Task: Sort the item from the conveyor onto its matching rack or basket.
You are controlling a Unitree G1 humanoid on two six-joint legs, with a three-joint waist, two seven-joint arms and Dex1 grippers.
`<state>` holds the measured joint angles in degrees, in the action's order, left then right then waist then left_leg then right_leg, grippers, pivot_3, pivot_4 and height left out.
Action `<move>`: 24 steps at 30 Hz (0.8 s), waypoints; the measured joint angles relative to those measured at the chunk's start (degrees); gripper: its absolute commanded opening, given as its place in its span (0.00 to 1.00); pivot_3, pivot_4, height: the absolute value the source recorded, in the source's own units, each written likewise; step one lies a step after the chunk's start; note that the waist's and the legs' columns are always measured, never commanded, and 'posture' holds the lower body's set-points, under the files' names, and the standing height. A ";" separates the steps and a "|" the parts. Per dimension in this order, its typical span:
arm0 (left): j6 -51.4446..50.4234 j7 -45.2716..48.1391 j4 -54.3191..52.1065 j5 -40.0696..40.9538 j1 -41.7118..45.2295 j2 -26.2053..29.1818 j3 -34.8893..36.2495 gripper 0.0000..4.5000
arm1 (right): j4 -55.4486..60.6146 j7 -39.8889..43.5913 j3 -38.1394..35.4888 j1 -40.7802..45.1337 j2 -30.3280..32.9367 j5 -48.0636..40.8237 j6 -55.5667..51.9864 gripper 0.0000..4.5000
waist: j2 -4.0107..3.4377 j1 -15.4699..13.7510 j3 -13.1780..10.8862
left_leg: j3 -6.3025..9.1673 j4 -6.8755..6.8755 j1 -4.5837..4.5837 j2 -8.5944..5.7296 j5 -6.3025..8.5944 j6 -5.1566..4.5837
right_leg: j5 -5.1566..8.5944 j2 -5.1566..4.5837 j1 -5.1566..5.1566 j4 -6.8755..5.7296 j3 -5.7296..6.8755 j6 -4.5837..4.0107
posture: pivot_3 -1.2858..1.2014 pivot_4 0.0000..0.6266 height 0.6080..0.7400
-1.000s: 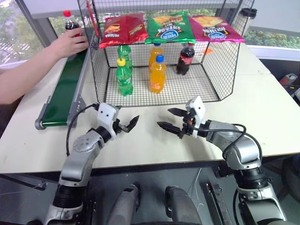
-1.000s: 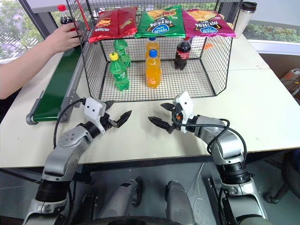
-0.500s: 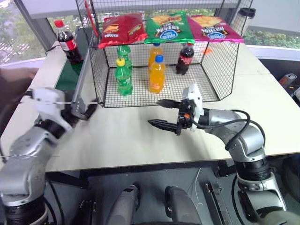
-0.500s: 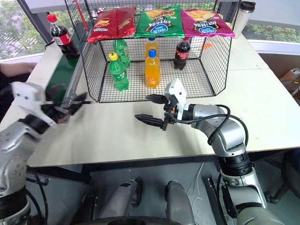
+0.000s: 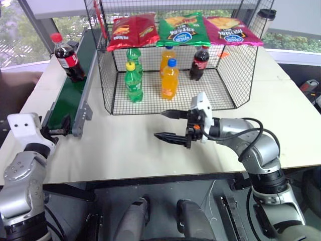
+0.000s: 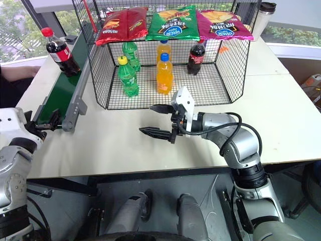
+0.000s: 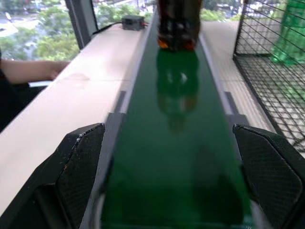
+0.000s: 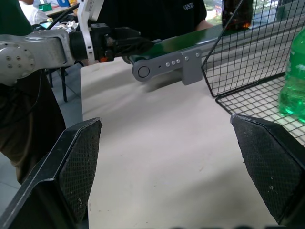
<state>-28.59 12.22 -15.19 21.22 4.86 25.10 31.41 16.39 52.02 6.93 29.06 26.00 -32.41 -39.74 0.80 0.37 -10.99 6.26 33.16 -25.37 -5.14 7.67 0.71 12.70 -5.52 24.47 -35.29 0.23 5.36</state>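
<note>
Nearest, the right gripper [image 5: 168, 125] hovers over the bare tabletop [image 5: 130, 150] in front of the basket, its two black fingers spread wide with nothing between them, pointing toward the robot's left. Off to the left, the left gripper [image 5: 56, 130] sits at the near end of the conveyor [image 5: 70, 98], its jaws likewise wide apart and empty; in its wrist view the two fingers [image 7: 81, 162] frame the green belt running straight away from it.

Farther up that belt stands the cola bottle [image 5: 63, 56]: a small clear plastic bottle of dark brown liquid, with a red cap and a red label around its middle. It is upright, long axis vertical, cap pointing up, base on the belt, well apart from both grippers.

Beside the conveyor, the black wire-mesh basket [image 5: 235, 75] holds two green soda bottles [image 5: 133, 81], two orange soda bottles [image 5: 169, 78] and a second cola bottle [image 5: 199, 62], all standing. Three snack bags [image 5: 180, 29] lie on the slanted wire shelf on top.
</note>
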 measured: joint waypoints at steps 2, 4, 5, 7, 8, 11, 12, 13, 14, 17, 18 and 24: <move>1.61 0.03 2.83 -0.53 1.40 -0.02 -0.61 1.00 | 0.17 -0.12 0.11 -0.56 0.07 0.08 0.01 0.99 | 0.00 0.13 0.00 | -0.01 0.00 0.00 0.00 0.00 0.00 | 0.00 0.00 0.00 0.00 0.00 0.00 | 0.52 0.24 0.98; 2.60 0.02 4.46 -0.73 2.27 -0.01 -1.09 1.00 | 0.29 -0.27 0.14 -0.90 0.17 0.14 0.04 0.99 | 0.00 0.20 0.00 | -0.01 -0.01 0.00 0.00 0.00 0.00 | 0.00 0.00 0.01 0.00 0.00 0.00 | 0.52 0.24 0.98; 3.10 0.06 5.11 -0.77 2.57 -0.01 -1.38 1.00 | 0.31 -0.38 0.14 -1.03 0.25 0.17 0.06 0.99 | 0.00 0.21 0.00 | -0.01 -0.02 0.00 0.00 0.00 0.00 | 0.00 0.00 0.02 0.00 0.00 0.00 | 0.52 0.24 0.98; 3.63 0.07 6.54 -0.91 3.22 -0.02 -1.91 1.00 | 0.37 -0.55 0.14 -1.55 0.66 0.20 0.15 0.99 | 0.00 0.20 0.00 | -0.01 -0.03 0.00 0.00 0.00 0.00 | -0.01 0.00 0.03 0.00 0.00 0.00 | 0.52 0.24 0.98; 4.04 0.07 7.08 -0.96 3.43 -0.02 -2.27 1.00 | 0.37 -0.61 0.14 -1.91 0.96 0.23 0.16 0.99 | 0.00 0.21 0.00 | -0.01 -0.03 0.00 0.00 0.00 0.00 | -0.01 0.00 0.03 0.00 0.00 0.00 | 0.52 0.24 0.98; 4.40 0.08 7.81 -0.96 4.23 -0.03 -2.98 1.00 | 0.39 -0.79 0.14 -2.06 1.41 0.30 0.27 0.99 | 0.00 0.21 0.00 | -0.01 -0.03 0.00 0.00 0.00 0.00 | -0.01 0.00 0.02 0.00 0.00 0.01 | 0.52 0.24 0.98; 4.46 0.09 7.87 -0.96 4.37 -0.03 -3.15 1.00 | 0.39 -0.89 0.14 -2.10 1.43 0.31 0.30 0.99 | 0.00 0.21 0.00 | -0.01 -0.03 0.00 0.00 0.00 0.00 | -0.01 0.00 0.02 0.00 0.00 0.01 | 0.52 0.24 0.98; 4.52 0.09 7.92 -0.96 4.43 -0.03 -3.31 1.00 | 0.41 -0.95 0.14 -2.16 1.46 0.31 0.37 0.99 | 0.01 0.22 0.00 | -0.01 -0.03 0.00 0.00 0.00 0.00 | -0.01 0.00 0.02 0.00 0.00 0.01 | 0.52 0.24 0.98; 4.58 0.08 7.96 -0.94 4.48 -0.03 -3.51 1.00 | 0.42 -1.00 0.14 -2.30 1.49 0.31 0.51 0.99 | 0.00 0.22 0.00 | -0.01 -0.03 0.00 0.00 0.00 0.00 | -0.01 0.00 0.02 0.00 0.00 0.01 | 0.52 0.24 0.98; 4.69 0.06 8.27 -0.91 4.84 -0.03 -3.61 1.00 | 0.53 -1.08 0.14 -2.83 1.59 0.32 0.78 0.99 | 0.00 0.22 0.00 | -0.01 -0.03 0.00 0.00 0.00 0.00 | -0.01 0.00 0.02 0.00 0.00 0.01 | 0.52 0.24 0.98; 4.80 0.06 8.31 -0.91 4.96 -0.02 -3.64 1.00 | 0.56 -1.12 0.14 -2.97 1.59 0.33 0.80 0.99 | 0.00 0.23 0.00 | -0.01 -0.03 0.00 0.00 0.00 0.00 | -0.01 0.00 0.02 0.00 0.00 0.01 | 0.52 0.24 0.98; 5.08 0.06 8.31 -0.87 5.01 -0.02 -3.70 1.00 | 1.00 -1.27 0.14 -3.26 1.63 0.71 1.30 0.99 | 0.01 0.23 0.00 | -0.01 -0.03 0.00 0.00 0.00 0.00 | -0.01 0.00 0.02 0.00 0.00 0.01 | 0.52 0.24 0.98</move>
<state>-23.51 12.28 -6.87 20.36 9.87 25.08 27.70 17.38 50.74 7.07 25.80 27.63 -31.70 -38.44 0.81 0.60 -10.99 6.25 33.13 -25.37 -5.14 7.67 0.71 12.69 -5.52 24.49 -35.29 0.23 5.37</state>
